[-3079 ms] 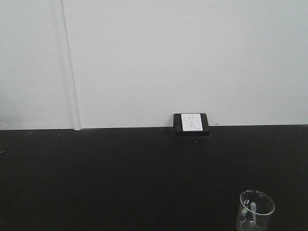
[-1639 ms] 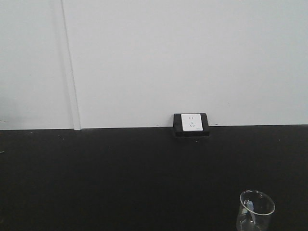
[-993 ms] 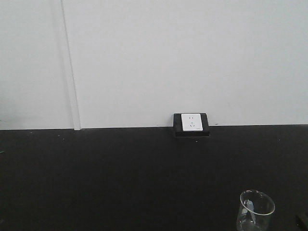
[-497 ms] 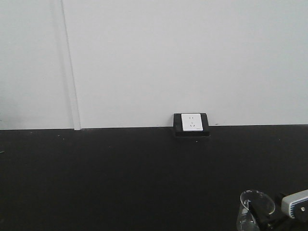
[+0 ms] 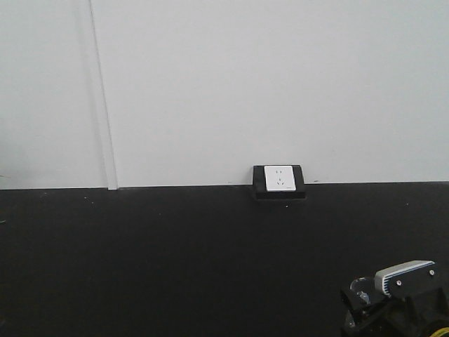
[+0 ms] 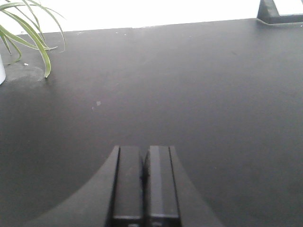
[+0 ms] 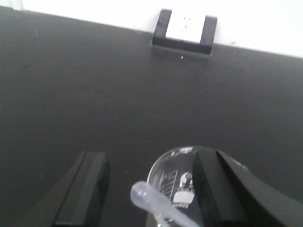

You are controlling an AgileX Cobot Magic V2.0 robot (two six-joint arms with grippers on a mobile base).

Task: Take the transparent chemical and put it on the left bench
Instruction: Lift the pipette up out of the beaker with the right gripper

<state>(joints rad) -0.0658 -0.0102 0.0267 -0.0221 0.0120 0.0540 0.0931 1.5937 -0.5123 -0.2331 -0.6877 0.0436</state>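
Note:
The transparent chemical is a small clear glass beaker [image 7: 171, 176] with white printed marks, standing on a black benchtop [image 7: 94, 94]. A translucent pipette bulb [image 7: 144, 195] sticks out of it. My right gripper [image 7: 151, 160] is open with its jaws either side of the pipette bulb. The right finger [image 7: 213, 189] is against or just in front of the glass, and the left finger [image 7: 90, 187] is well clear. In the front view the right gripper [image 5: 366, 306] hides most of the beaker [image 5: 360, 286]. My left gripper [image 6: 144, 150] is shut and empty, low over the bench. The left bench is in view.
A white wall socket [image 5: 279, 180] in a black housing sits where this benchtop [image 5: 175, 253] meets the white wall; it also shows as the socket [image 7: 185, 29] in the right wrist view. Green plant leaves [image 6: 28, 33] hang over the far left of the bench.
My right gripper has come in from the lower right of the front view. It now stands in front of the beaker, covering most of it. The beaker has stayed in place.

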